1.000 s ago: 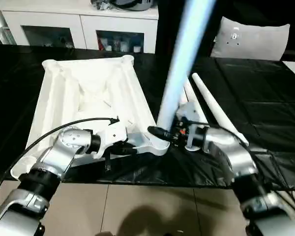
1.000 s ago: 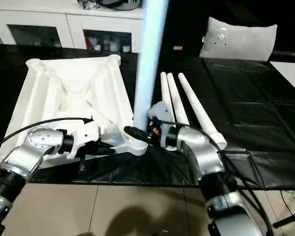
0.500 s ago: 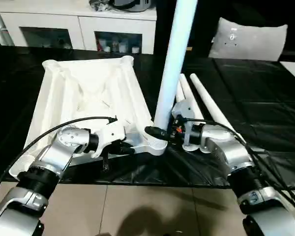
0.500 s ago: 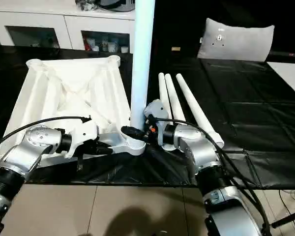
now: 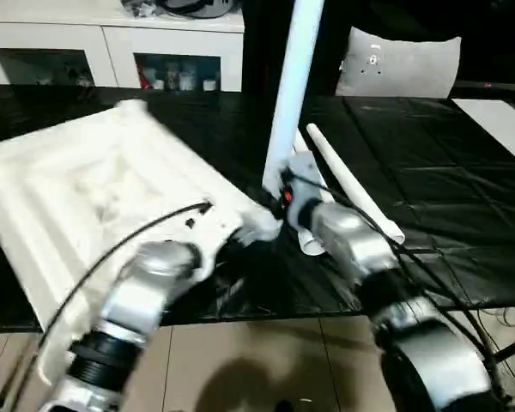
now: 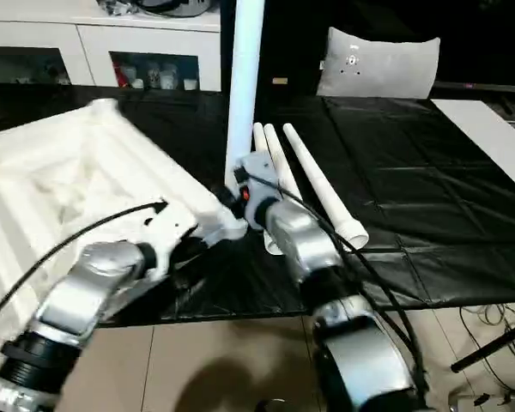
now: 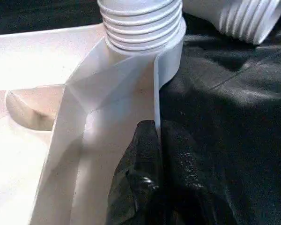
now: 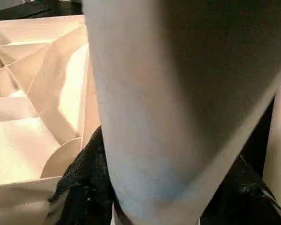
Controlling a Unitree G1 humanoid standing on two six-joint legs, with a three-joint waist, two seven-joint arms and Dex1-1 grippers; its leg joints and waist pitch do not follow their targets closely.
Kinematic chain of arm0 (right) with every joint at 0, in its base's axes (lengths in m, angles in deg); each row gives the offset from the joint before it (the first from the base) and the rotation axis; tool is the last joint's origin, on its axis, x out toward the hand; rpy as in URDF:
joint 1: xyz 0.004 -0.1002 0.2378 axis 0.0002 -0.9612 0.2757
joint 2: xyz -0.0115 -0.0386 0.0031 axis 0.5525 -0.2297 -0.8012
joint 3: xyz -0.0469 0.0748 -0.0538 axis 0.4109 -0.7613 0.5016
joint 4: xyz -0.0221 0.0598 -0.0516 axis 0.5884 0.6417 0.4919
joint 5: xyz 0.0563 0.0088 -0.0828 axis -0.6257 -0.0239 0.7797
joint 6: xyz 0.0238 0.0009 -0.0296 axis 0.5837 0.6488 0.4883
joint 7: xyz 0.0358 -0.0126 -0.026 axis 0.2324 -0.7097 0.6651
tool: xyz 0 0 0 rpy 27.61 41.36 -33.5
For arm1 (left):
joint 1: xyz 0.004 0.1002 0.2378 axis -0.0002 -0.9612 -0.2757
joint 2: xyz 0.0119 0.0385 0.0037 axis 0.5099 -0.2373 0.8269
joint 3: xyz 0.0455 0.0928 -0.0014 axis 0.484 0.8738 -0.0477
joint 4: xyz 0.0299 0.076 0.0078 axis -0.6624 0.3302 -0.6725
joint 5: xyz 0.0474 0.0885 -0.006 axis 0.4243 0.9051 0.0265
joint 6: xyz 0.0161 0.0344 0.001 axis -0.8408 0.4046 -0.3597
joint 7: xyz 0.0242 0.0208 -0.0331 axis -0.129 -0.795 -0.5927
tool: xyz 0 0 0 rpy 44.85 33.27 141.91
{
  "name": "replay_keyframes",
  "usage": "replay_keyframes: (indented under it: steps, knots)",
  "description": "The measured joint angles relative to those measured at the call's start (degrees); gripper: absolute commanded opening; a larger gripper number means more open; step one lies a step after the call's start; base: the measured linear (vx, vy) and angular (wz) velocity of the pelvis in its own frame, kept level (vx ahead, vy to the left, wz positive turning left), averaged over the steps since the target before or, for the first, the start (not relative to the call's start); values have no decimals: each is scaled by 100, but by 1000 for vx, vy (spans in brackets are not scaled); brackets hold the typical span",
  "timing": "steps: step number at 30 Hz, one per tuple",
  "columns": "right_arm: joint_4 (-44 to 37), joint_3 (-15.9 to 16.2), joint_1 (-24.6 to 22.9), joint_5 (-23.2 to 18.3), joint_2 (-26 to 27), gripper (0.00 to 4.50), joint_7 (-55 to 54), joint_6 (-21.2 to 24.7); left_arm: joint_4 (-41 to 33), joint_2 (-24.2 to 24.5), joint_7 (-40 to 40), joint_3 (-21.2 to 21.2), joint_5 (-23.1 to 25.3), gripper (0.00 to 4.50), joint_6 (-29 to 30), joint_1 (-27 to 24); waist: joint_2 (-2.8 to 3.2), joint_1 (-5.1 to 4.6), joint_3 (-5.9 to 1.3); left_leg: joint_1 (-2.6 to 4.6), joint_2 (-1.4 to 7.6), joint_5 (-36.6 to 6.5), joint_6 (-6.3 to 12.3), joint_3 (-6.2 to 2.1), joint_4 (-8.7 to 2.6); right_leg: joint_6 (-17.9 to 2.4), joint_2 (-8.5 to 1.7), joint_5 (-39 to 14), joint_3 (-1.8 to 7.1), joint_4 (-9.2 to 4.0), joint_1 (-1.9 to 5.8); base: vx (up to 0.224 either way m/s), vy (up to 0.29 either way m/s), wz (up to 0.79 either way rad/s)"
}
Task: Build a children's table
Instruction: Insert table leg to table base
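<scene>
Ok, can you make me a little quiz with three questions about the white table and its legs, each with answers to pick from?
1. Where is the upright leg standing?
A. in a corner socket of the table top
B. flat on the black cover
C. on the white cabinet

2. How many spare legs lie on the black cover?
A. one
B. three
C. five

3. What is the left end effector doing?
A. hanging open in the air
B. pinched shut on the table top's thin edge
C. holding a spare leg

Answers:
1 A: the leg's threaded end sits in the round socket at the near corner.
2 B: the right eye view shows three white legs side by side.
3 B: in the left wrist view its black fingers close on the white rim.
</scene>
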Motion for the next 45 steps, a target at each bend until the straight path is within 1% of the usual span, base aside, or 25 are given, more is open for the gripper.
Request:
replay_keyframes:
  steps: [3, 5, 6, 7, 8, 9, 11, 12, 13, 14, 15, 18, 21, 23, 25, 28, 29, 30, 34, 36, 38, 39, 43, 45]
  knots:
    - [79, -5, 70, 50, 32, 190, -13, -5, -44, 74, -54, 34, 46, 0, 43, 0, -4, -8, -2, -1, 0, 0, 0, -6, -4, -1, 2, 0, -3, 3, 0, 0, 0, 0]
    - [198, -50, 130, 47, 76, 190, 5, -68, -117, 132, -54, 70, 110, 0, 96, 0, -5, -29, -3, 0, 0, 0, 0, -6, -4, -4, 3, 3, -2, 6, 0, 0, 0, 0]
    - [221, -61, 132, 44, 89, 225, 8, -110, -137, 142, -54, 70, 112, 0, 120, 0, -5, -35, -3, 0, 0, 0, 0, -6, -4, -5, 3, 3, -2, 6, 0, 0, 0, 0]
    - [269, -101, 134, 3, 115, 246, 18, -162, -165, 178, -53, 72, 108, 0, 142, 0, -6, -45, -3, 0, 0, 0, 0, -5, -4, -9, 3, 5, -1, 8, -1, 0, 0, 0]
    - [313, -113, 133, -20, 132, 262, 19, -196, -187, 216, -37, 84, 92, 0, 145, -1, -5, -46, -3, -1, 0, 0, 0, -6, -4, -14, 3, 9, -2, 9, -2, 0, 0, 0]
    - [351, -118, 137, -26, 139, 262, 30, -222, -192, 236, -27, 89, 75, 0, 140, -1, -5, -46, -3, -2, 0, 0, 0, -5, -4, -28, 3, 18, -2, 9, -2, 0, 0, 0]
    - [538, -160, 76, -48, 144, 269, 60, -253, -193, 263, 24, 93, 25, 0, 78, -1, -5, -7, -2, -3, 0, 0, 0, -5, -4, -59, 3, 41, -2, 10, -6, 0, 0, 0]
    - [531, -182, 56, -73, 145, 293, 78, -280, -194, 291, 41, 93, 2, 0, 33, -3, 0, 6, 0, -5, 0, 0, 0, 0, -4, -69, 3, 56, 1, 12, -14, 0, 0, 0]
    - [533, -186, 61, -74, 143, 293, 97, -286, -193, 309, 54, 92, 0, 0, 2, -3, 0, 18, 0, -15, 0, 0, 0, 4, -5, -100, 3, 87, 2, 12, -14, 0, 0, 0]
    - [534, -187, 57, -74, 128, 312, 164, -303, -191, 332, 77, 92, -9, 0, -24, -3, -1, 34, 0, -13, 2, 0, -1, 4, -5, -101, 3, 100, -2, 17, -12, 0, 0, 0]
    - [540, -184, 36, -71, 106, 312, 218, -314, -190, 338, 84, 92, -13, 0, -54, -1, -1, 61, 0, -13, 5, 0, -1, 4, -12, -98, 5, 98, -3, 16, -15, 0, 0, 0]
    - [504, -154, -162, -63, 22, 338, 439, -401, -177, 408, 163, 92, -90, 0, -208, 5, 11, 121, 7, -33, 14, 2, -3, 5, -24, -103, 10, 100, -9, 21, -35, 0, 0, 0]
    - [368, -83, -321, -36, -143, 366, 717, -406, -25, 504, 226, 98, -115, 0, -350, 119, 24, 179, 16, -33, 19, 1, -2, 7, -27, -106, 14, 91, -11, 20, -37, 0, 0, 0]
    - [157, -2, -534, -14, -344, 385, 1073, -420, 117, 694, 335, 105, -119, 0, -546, 202, 37, 203, 24, -33, 19, 2, 1, 16, -27, -106, 14, 91, -9, 19, -50, 0, 0, 0]
    - [105, 18, -596, -13, -479, 402, 1234, -443, 228, 826, 356, 72, -114, 0, -652, 242, 40, 204, 26, -34, 26, 7, 9, 25, -27, -107, 14, 92, -9, 23, -48, 0, 0, 0]
    - [-216, 49, -734, -17, -737, 430, 1629, -481, 406, 976, 542, 80, -117, 0, -917, 293, 41, 223, 26, -25, 28, 1, -1, 27, -27, -107, 16, 91, -9, 24, -41, 0, 0, 0]
    - [-432, 141, -822, -23, -934, 438, 1978, -526, 541, 1094, 686, 133, -119, 0, -1125, 352, 41, 238, 27, -16, 29, 1, -2, 27, -27, -107, 16, 91, -10, 24, -39, 0, 0, 0]
    - [-525, 151, -851, -23, -1035, 445, 2169, -565, 624, 1164, 764, 133, -119, 0, -1249, 368, 41, 236, 27, -10, 29, 1, -2, 33, -27, -108, 16, 92, -7, 27, -37, 0, 0, 0]
    - [-868, 141, -858, -134, -1466, 448, 2946, -635, 978, 1480, 1191, 151, -168, 0, -1888, 419, 41, 255, 26, 5, 33, 1, -3, 40, -27, -106, 15, 91, -4, 42, -25, 0, 0, 0]
    - [-950, 142, -858, -149, -1528, 448, 3131, -635, 1064, 1541, 1340, 153, -193, 0, -2068, 419, 41, 265, 26, 6, 36, 2, -4, 44, -27, -106, 15, 91, -4, 43, -24, 0, 0, 0]
    - [-976, 256, -858, -136, -1590, 448, 3376, -664, 1156, 1657, 1624, 213, -241, 0, -2401, 419, 42, 278, 26, 5, 36, 2, -4, 48, -27, -107, 15, 90, -3, 45, -27, 0, 0, 0]
    - [-976, 309, -858, -131, -1620, 448, 3453, -682, 1166, 1708, 1735, 245, -262, 0, -2529, 416, 42, 296, 26, 4, 36, 2, -3, 48, -27, -108, 14, 89, -4, 45, -27, 0, 0, 0]
    - [-1041, 537, -870, -60, -1675, 448, 3867, -782, 1317, 1826, 2177, 351, -328, 0, -3163, 417, 43, 419, 26, 13, 38, 3, -2, 58, -25, -118, 8, 83, -4, 45, -31, 0, 0, 0]
    - [-1118, 653, -903, -2, -1680, 448, 4045, -850, 1339, 1837, 2364, 387, -347, 0, -3334, 418, 43, 455, 26, 13, 40, 3, -1, 67, -23, -119, 3, 82, -4, 46, -31, 0, 0, 0]
